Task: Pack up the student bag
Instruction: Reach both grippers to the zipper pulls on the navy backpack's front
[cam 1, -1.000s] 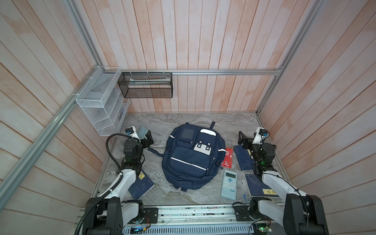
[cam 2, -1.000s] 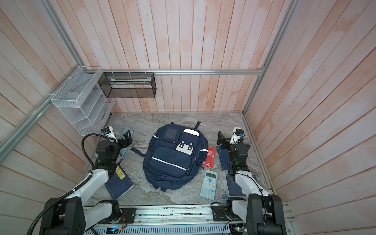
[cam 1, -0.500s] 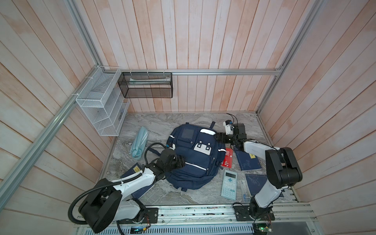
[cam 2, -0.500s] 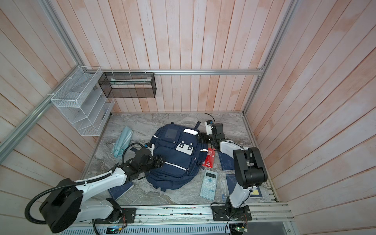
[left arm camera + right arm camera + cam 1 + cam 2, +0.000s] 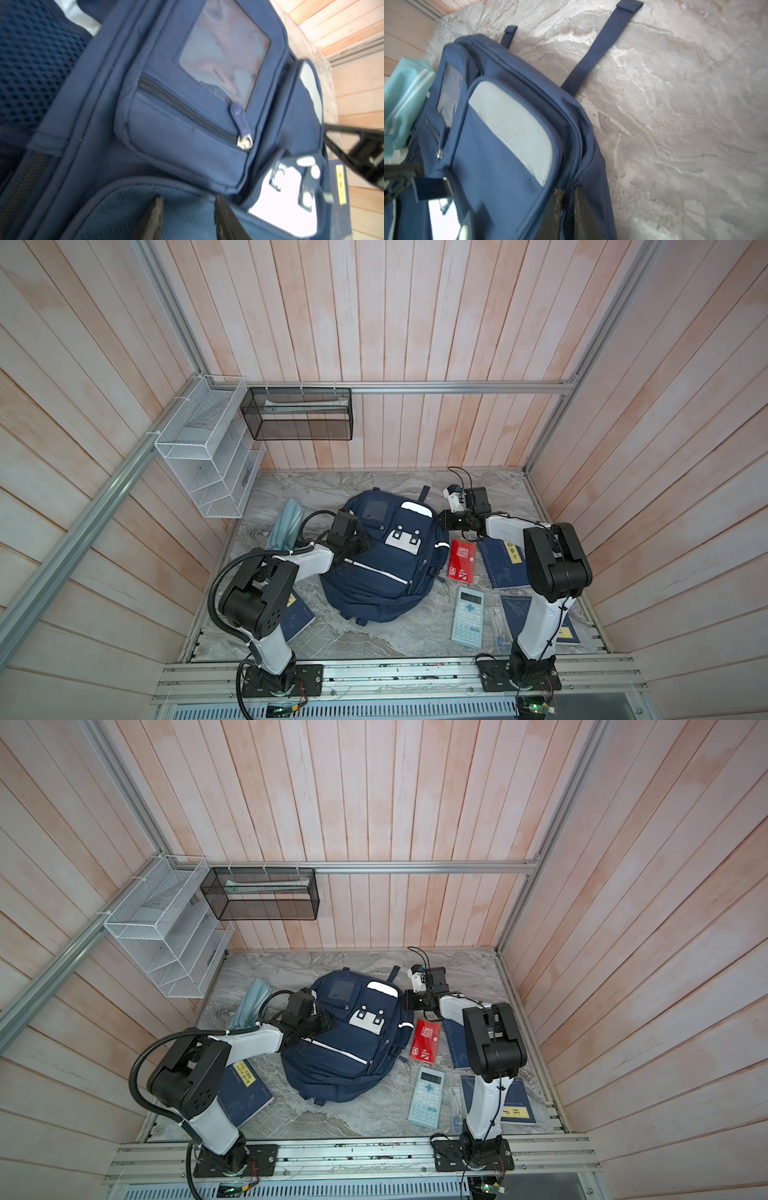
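Lying in the middle of the bench (image 5: 374, 639), the student bag (image 5: 374, 568) is being taken at both sides: the right pincer (image 5: 569, 209), nearly closed, is pinching its side seam (image 5: 579, 145); the left pincer (image 5: 188, 220), half-open, is straddling its mesh pocket (image 5: 124, 207), grip unclear. Calculator (image 5: 468, 617), red booklet (image 5: 461, 560), blue books (image 5: 503, 568) and teal pouch (image 5: 286, 522) are waiting outside.

Bare marble floor (image 5: 353, 485) behind student bag (image 5: 374, 572), open strip along front edge, red booklet (image 5: 461, 560), calculator (image 5: 468, 617), blue book (image 5: 503, 568) crowding right side

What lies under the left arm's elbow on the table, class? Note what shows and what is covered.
A navy book with a yellow label lies flat on the marble table. The label and the side toward the student bag show; the left arm hides the rest.
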`<state>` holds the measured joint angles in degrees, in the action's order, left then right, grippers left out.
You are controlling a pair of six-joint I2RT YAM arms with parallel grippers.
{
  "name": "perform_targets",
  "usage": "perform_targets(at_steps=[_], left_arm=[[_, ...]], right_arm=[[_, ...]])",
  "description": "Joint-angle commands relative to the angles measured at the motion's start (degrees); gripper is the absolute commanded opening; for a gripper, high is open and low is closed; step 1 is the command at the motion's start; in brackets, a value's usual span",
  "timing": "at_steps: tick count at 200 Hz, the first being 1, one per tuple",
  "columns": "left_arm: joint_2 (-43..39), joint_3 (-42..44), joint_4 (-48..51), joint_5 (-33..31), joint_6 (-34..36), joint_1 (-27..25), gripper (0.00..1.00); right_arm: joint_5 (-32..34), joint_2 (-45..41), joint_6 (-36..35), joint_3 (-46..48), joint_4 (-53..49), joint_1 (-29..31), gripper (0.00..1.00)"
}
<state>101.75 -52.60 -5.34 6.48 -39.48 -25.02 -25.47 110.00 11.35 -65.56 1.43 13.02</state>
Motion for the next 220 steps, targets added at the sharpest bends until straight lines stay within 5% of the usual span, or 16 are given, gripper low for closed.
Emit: perform_targets(at_steps=[1,70,129,164,220], left_arm=[[8.37,-5.24,1.85,3.54,2.95,0.76,0.43],[20.79,-23.45,4.72,7.66,2.51,-2.74,0.43],[25.57,-35.21,5.56,9.81,0.46,-5.51,0.45],[16.06,-32.75,8.15,6.52,3.04,-5.62,0.59],[-9.63,-12.05,8.52,6.05,2.91,-5.59,0.86]], right_arm=[[-1.60,-2.16,-1.24,3.68,-6.00,1.63,0.14],[4.26,-10.04,-0.93,8.70,-8.19,1.54,0.29],[14.03,-21.80,-5.01,13.56,-9.65,3.21,0.53],[17.87,-31.24,-14.55,17.68,-7.88,9.75,0.60],[20.87,-35.16,-39.38,23.58,-12.58,26.06,0.69]])
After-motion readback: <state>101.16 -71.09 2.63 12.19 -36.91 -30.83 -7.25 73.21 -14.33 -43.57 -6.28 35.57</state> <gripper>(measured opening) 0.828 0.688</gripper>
